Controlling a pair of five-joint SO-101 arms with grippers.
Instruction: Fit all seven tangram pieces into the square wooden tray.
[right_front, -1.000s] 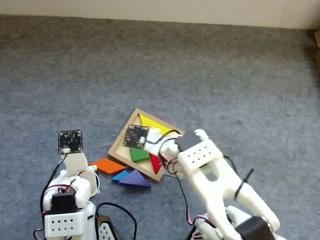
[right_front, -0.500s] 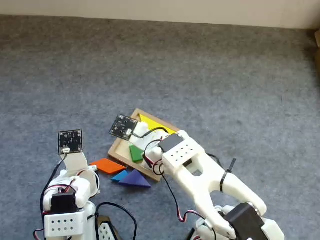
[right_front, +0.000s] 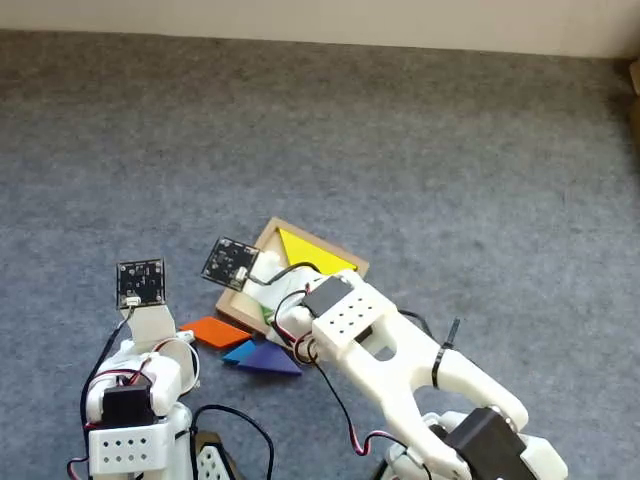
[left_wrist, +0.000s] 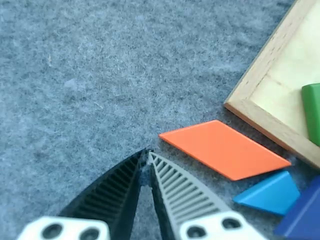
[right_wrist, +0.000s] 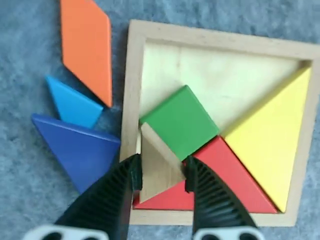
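Grip came first: the right gripper had its fingers set narrow and closed on a wood-coloured triangle, one finger against the piece's long edge and the other against the opposite point. That triangle hung over the corner of the square wooden tray on the side nearest the loose pieces, and its long edge ran along the rim there, slightly overlapping the wood.

Inside the tray lay a green square turned corner-on, a red triangle along one rim, and a yellow triangle filling the far side. The gap between rim, green square and red triangle looked to be the held piece's slot (it sat almost directly beneath the fingers, with the same long-edge-to-rim orientation). By my reading, the coming move turned on a small shift inward off the rim and then straight down; no rotation seemed needed. The risk was the triangle catching on the rim or riding up on the green square's edge.

Outside the tray, on the grey carpet, three pieces waited just beside that same rim: an orange parallelogram, a light blue triangle and a dark blue triangle. The left gripper was nearer to these, fingers pressed together on nothing, tips over the carpet just short of the parallelogram's pointed end. The parallelogram's long axis ran away from those tips toward the tray.
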